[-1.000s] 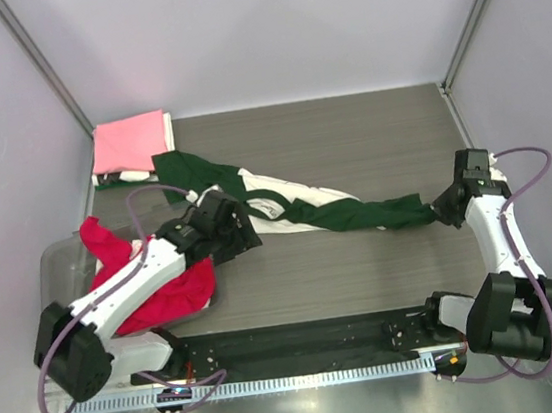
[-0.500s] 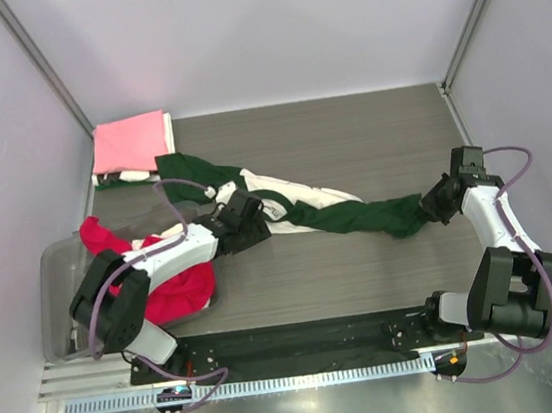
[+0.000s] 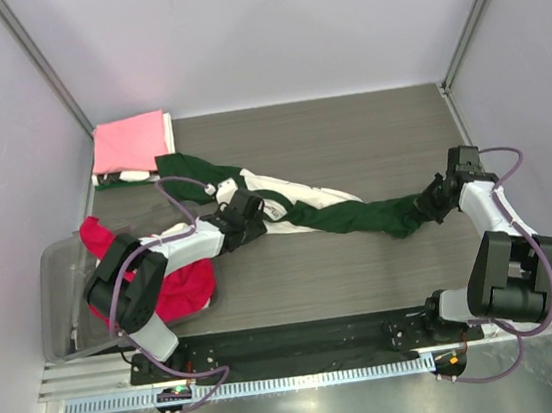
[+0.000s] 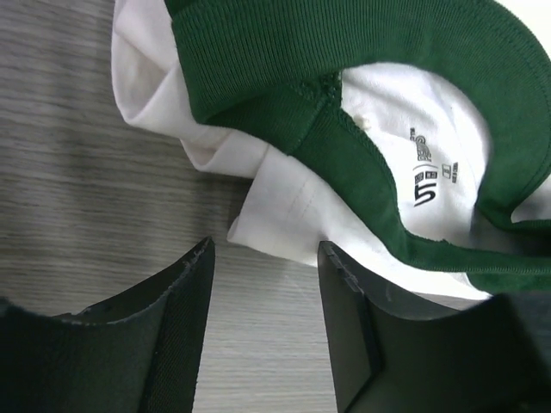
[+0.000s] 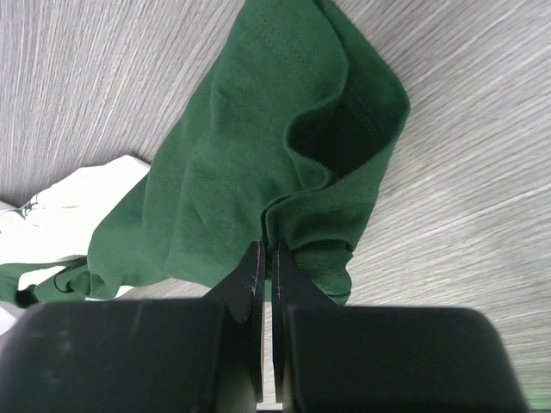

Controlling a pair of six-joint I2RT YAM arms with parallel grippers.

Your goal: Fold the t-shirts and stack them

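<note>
Two arms working over a grey wood-grain tabletop [image 3: 366,286]; all positions are noted against the dark green t-shirt [image 3: 363,216], which lies unfolded as a long twisted rope across the middle of the table. White cloth [image 3: 301,203] is wound in with its left half; cannot tell whether this is the same garment or a second one. Right gripper [image 3: 425,206] sits at the right-hand end of the dark green t-shirt, low on the table. The wrist view shows its jaws pressed together on a fold of the green fabric, with the cloth bunched just beyond the tips. Left gripper [image 3: 257,212] sits at the near edge of the dark green t-shirt, towards its left end. Its jaws stand apart with only bare tabletop between the fingers [image 4: 181,335], and a white hem edge lies right at the tips, not clamped. Just past that hem are a green ribbed collar [image 4: 344,155] and a black printed size mark [image 4: 428,176] on white. Folded pale pink t-shirt [image 3: 130,142] lies flat just beyond the left end of the dark green t-shirt, at the far left corner. Crumpled red-magenta t-shirt [image 3: 181,291] lies nearer than that left end, partly inside a clear plastic bin [image 3: 53,294] and spilling over the rim, under the left arm.
</note>
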